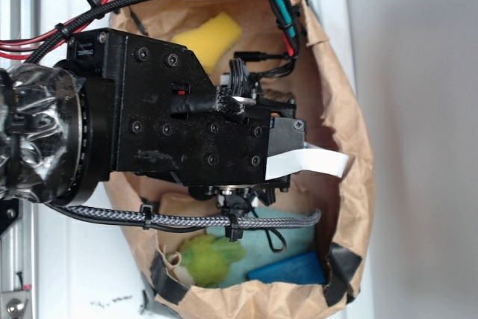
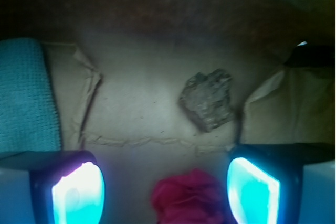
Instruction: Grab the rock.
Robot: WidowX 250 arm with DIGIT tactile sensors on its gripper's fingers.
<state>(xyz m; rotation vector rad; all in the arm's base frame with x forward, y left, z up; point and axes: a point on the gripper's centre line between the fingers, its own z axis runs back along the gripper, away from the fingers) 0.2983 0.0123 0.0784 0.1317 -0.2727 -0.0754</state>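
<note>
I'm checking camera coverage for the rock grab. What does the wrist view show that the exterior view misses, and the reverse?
Only the wrist view shows the rock, the red wad and the open pincer, with the wad low between its fingers. Only the exterior view shows the yellow sponge, green plush ball, blue block and the arm covering the middle. Both show the brown paper bag and teal cloth.

Exterior view: arm body hides the paper bag (image 1: 351,155) floor at centre; rock not visible there. Wrist view: red wad (image 2: 188,199) cut off at 6 o'clock; teal cloth (image 2: 25,95) cropped at 9 o'clock. Pincer fingers (image 2: 79,192) cropped at bottom edge, glare-washed.
</note>
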